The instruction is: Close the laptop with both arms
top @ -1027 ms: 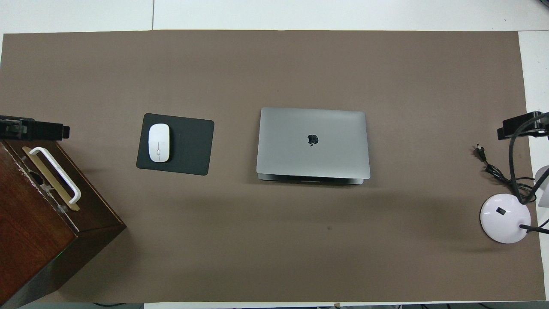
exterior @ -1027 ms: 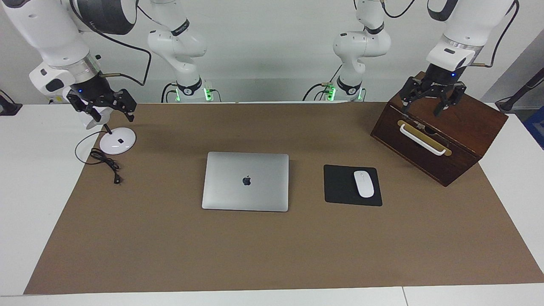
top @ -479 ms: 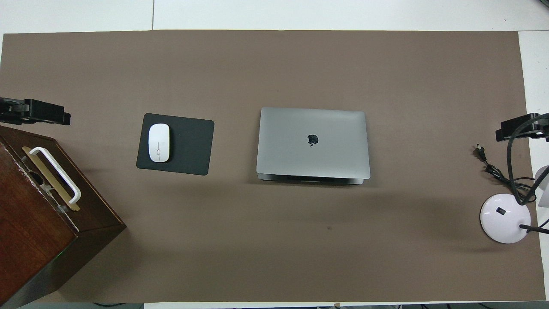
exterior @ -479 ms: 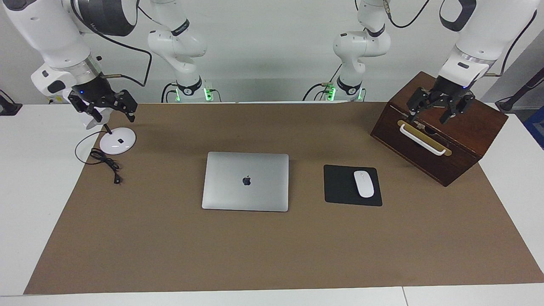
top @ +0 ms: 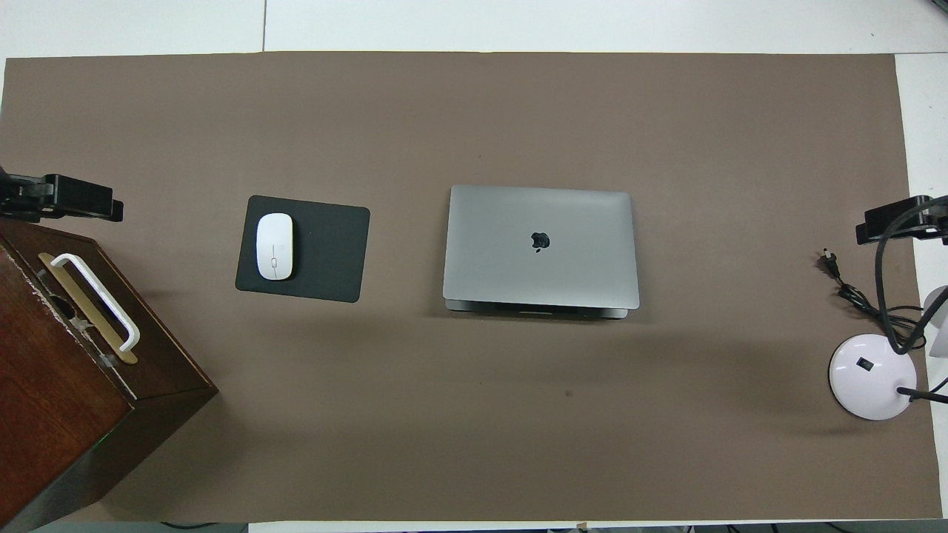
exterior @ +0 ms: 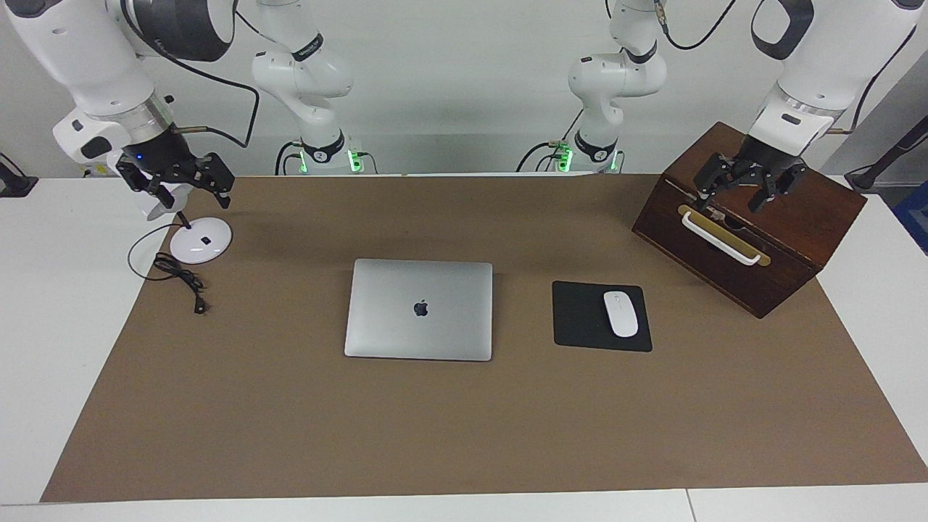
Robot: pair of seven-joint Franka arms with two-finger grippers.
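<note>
Since the earlier frame, the left gripper (exterior: 747, 190) has barely moved and still hangs over the top of the wooden box (exterior: 790, 239), upper right of the facing view; its jaws are spread and hold nothing. I see the right gripper (exterior: 174, 181) hardly shifted, upper left of the same view, over the white lamp base (exterior: 201, 240), jaws likewise spread and empty.

I log the laptop (exterior: 419, 310) lying flat at frame centre on the brown mat (exterior: 464, 435), lid down, though in the overhead view a thin sliver of its base shows under the lid's lower edge. Lid edges run square to the mat's edges. Only marking I can read: the apple logo (exterior: 420, 308) at lid centre; no legible writing elsewhere.

Open room: bare mat all round the laptop, widest along the bottom of the facing view. Black mouse pad (exterior: 601, 317) with the white mouse (exterior: 620, 313) sits just beside the laptop, toward the right of the facing view, not touching it. Lamp cable (exterior: 181, 279) trails at the mat's left edge. White counter (exterior: 43, 326) shows past the mat at both ends.
</note>
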